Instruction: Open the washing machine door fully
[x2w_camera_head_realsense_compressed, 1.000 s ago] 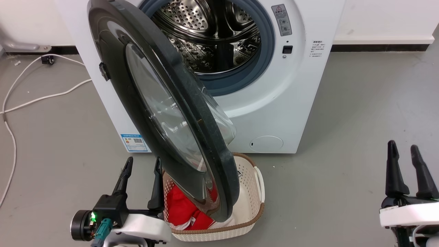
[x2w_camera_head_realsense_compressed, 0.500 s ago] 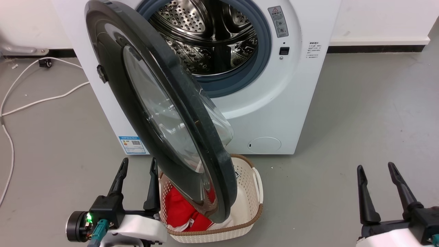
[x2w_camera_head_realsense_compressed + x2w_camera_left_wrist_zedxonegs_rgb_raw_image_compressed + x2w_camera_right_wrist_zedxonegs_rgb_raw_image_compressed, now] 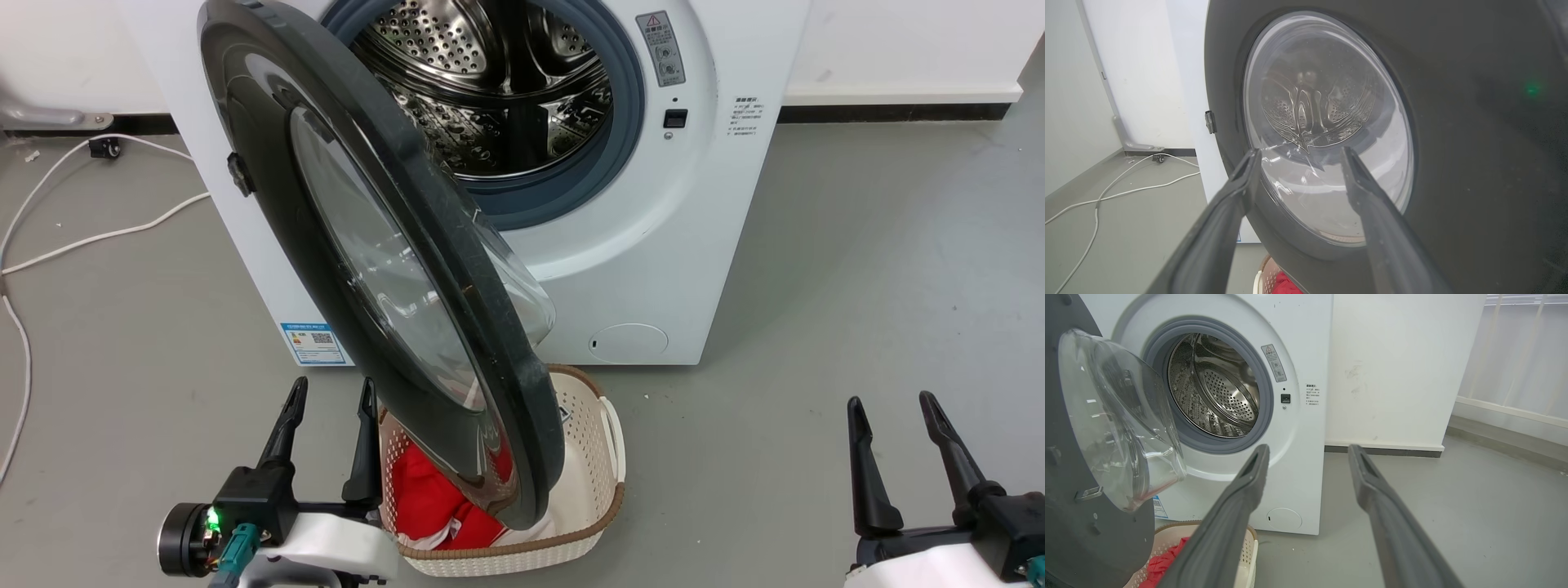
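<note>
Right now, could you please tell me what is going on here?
The big white front-loading washing machine has its round glossy black door swung partly open above a cream perforated laundry basket holding red cloth. The left gripper is open beside the door's outer face; the right gripper is open, off to the right.

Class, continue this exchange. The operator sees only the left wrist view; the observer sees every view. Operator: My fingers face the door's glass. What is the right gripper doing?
Observer: The right gripper is open over the floor, apart from the washing machine, holding nothing.
Operator: I glimpse red below. What is it?
Observer: Red cloth in a cream basket, under the lower edge of the washing machine door.
Operator: Is the drum uncovered?
Observer: The door stands clear of the drum.
</note>
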